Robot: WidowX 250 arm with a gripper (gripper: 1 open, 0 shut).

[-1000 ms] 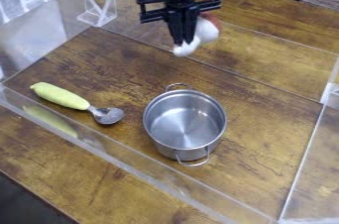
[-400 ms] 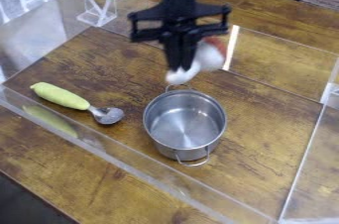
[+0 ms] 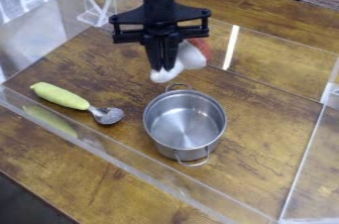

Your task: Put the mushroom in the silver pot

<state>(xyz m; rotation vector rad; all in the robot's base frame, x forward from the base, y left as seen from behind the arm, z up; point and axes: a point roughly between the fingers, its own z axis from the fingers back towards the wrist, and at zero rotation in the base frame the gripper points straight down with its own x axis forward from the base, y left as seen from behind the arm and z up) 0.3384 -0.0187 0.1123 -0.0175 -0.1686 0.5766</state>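
Observation:
My gripper hangs above the table at the upper middle of the view, shut on the mushroom. The mushroom's red-brown cap sticks out to the right of the fingers and its white stem points down-left below them. The silver pot stands upright and empty on the wooden table, just below and slightly right of the held mushroom. The stem's tip is a short way above the pot's far rim.
A spoon with a yellow-green handle lies on the table left of the pot. Clear acrylic walls enclose the work area at the back, right and front. A clear stand sits at the back left.
The gripper has carried the mushroom toward the front and left, lower over the table, from the back area to just above the pot's far rim.

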